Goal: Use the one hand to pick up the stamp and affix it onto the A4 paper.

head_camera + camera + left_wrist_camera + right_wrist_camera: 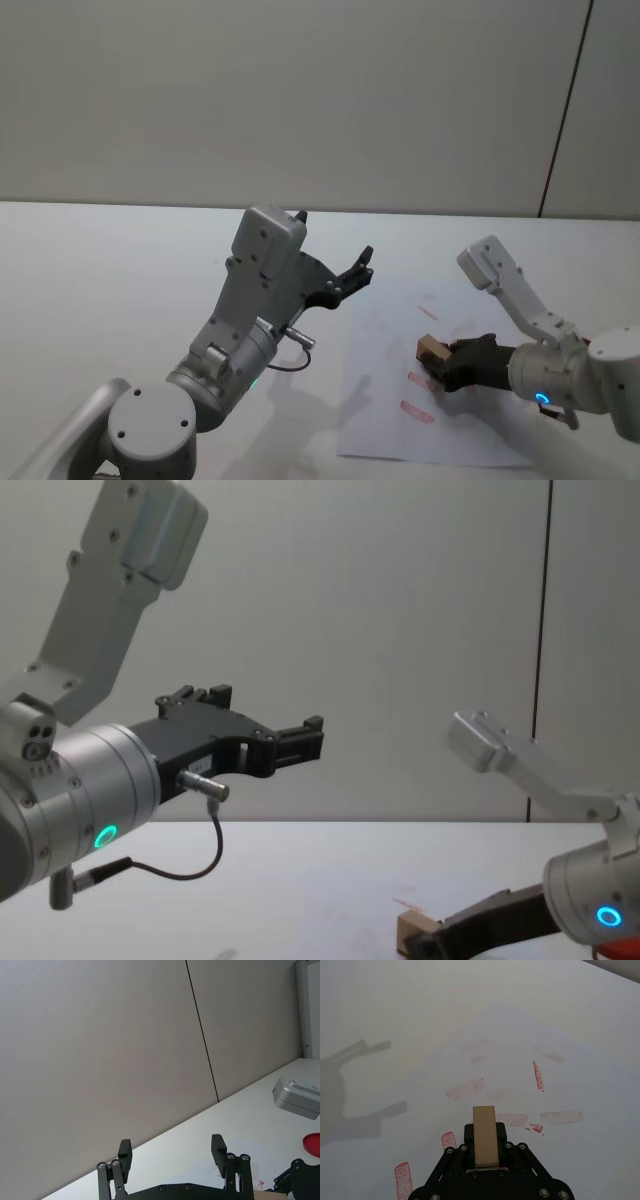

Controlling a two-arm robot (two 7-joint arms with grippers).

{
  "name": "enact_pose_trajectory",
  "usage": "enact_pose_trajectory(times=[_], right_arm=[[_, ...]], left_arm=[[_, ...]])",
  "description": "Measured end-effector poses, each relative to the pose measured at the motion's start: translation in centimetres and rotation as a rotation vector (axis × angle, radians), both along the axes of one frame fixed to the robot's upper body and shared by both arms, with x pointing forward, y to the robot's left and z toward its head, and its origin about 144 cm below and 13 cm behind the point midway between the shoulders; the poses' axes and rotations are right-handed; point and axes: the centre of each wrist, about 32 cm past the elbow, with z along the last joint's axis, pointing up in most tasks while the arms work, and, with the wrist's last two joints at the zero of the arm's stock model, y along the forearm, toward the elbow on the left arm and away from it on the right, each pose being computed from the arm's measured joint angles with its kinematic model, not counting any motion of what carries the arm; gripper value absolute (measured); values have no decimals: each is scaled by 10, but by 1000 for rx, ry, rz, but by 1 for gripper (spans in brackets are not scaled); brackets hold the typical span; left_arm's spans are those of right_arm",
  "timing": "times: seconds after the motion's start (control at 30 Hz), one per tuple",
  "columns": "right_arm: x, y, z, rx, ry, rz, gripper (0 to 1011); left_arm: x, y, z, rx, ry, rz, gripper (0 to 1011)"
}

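Observation:
The tan wooden stamp (432, 349) (484, 1119) (411, 926) sits between the jaws of my right gripper (447, 364) (485, 1136) (432, 942), the hand with the blue light ring. That gripper is shut on it, low over the A4 paper (385, 340) (510, 1035). Several red stamp marks (465, 1088) show on the sheet. Whether the stamp touches the paper I cannot tell. My left gripper (357, 270) (172, 1147) (300, 742), with the green ring, hangs open high above the table, left of the paper and holding nothing.
A red round ink pad (313, 1144) lies on the white table (120, 270) beyond the right arm. The left arm's wrist and cable (285, 362) stand at the paper's left edge. A grey wall rises behind the table.

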Motion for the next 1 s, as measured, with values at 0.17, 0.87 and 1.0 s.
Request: enact_pose_trajectory(times=[0.17, 0.87, 1.0], right_arm=[[-1, -1, -2, 6, 0, -5, 218], [6, -1, 10, 65, -45, -31, 218], [9, -1, 18, 82, -66, -34, 218]], left_arm=[[0, 0, 0, 0, 0, 0, 1002], [0, 0, 0, 0, 0, 0, 1002], [0, 0, 0, 0, 0, 0, 1002]])
